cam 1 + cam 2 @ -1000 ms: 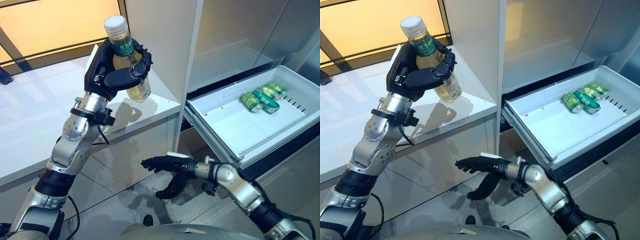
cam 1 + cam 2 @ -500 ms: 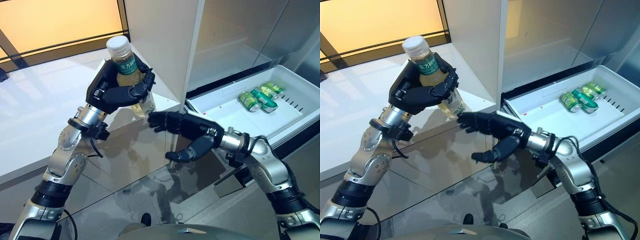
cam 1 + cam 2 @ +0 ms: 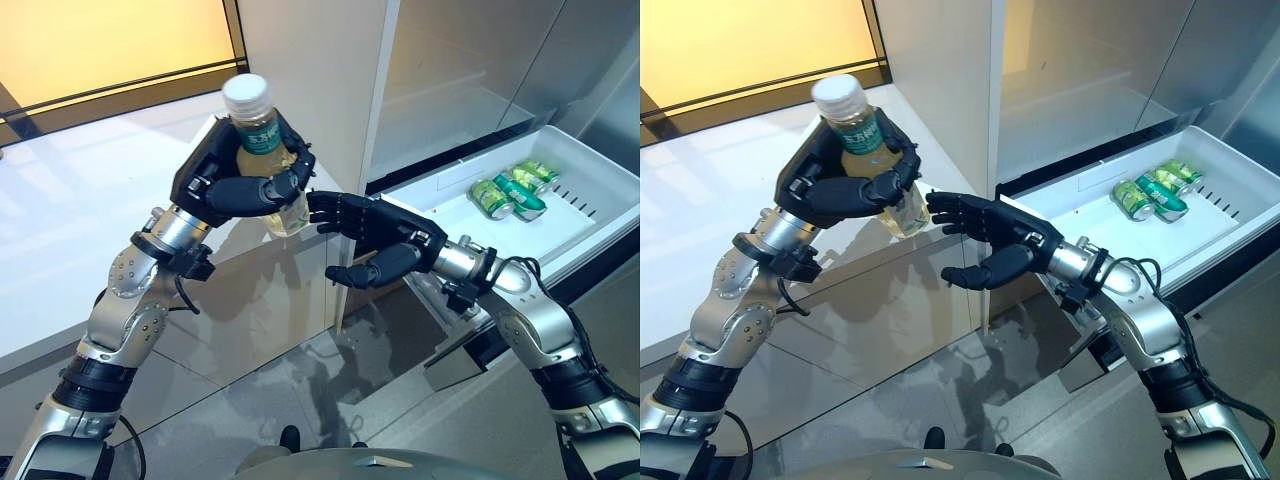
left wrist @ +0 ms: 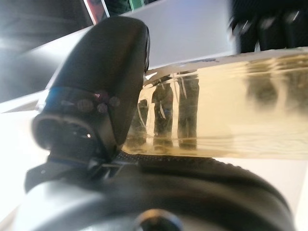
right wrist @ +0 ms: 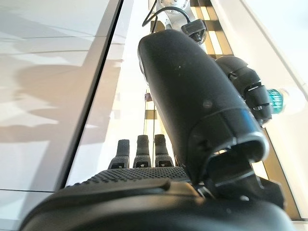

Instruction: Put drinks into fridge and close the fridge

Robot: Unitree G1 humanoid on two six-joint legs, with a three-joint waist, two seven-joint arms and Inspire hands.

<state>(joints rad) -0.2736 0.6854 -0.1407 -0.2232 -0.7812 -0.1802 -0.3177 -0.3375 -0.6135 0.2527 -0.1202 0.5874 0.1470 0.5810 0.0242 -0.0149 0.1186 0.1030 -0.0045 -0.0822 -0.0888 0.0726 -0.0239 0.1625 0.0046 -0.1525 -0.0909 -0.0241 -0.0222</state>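
My left hand (image 3: 225, 185) is shut on a clear bottle (image 3: 262, 150) of yellow drink with a white cap and green label, held upright above the white counter's corner (image 3: 330, 185). The bottle also shows in the left wrist view (image 4: 231, 115). My right hand (image 3: 375, 235) is open, fingers spread, just right of the bottle's lower part, its fingertips close to it. The fridge's white drawer (image 3: 445, 215) stands pulled out at the right, with green cans (image 3: 505, 190) lying in its far end.
A white counter (image 3: 80, 220) runs along the left. A tall white cabinet panel (image 3: 320, 70) rises behind the bottle. The grey fridge body (image 3: 480, 60) stands above the drawer. Glossy grey floor (image 3: 300, 390) lies below.
My right hand has risen from low near the floor to beside the bottle. My left hand has kept the bottle upright and carried it slightly right and lower.
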